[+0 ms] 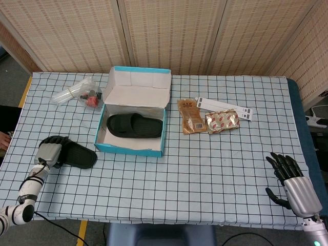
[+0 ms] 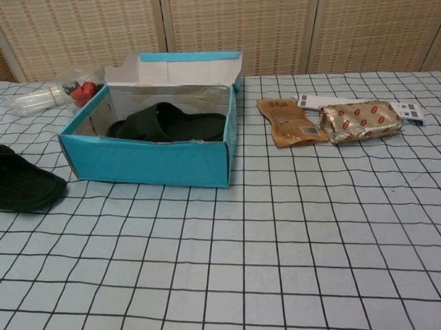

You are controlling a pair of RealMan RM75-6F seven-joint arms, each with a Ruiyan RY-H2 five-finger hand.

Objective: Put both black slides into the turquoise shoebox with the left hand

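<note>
The turquoise shoebox (image 1: 130, 148) (image 2: 148, 162) stands open at the table's left middle, lid flap raised at the back. One black slide (image 1: 134, 126) (image 2: 168, 123) lies inside it. The second black slide (image 1: 78, 156) (image 2: 22, 185) is on the cloth to the left of the box. My left hand (image 1: 48, 152) grips that slide's left end, fingers wrapped over it; the chest view does not show this hand. My right hand (image 1: 293, 180) hangs at the front right corner, fingers spread, holding nothing.
A clear plastic bag (image 1: 77, 92) (image 2: 55, 95) with red bits lies behind the box on the left. Right of the box are a brown packet (image 1: 190, 117) (image 2: 288, 121), a red-patterned foil packet (image 1: 222, 122) (image 2: 360, 121) and a white strip (image 1: 225, 106).
</note>
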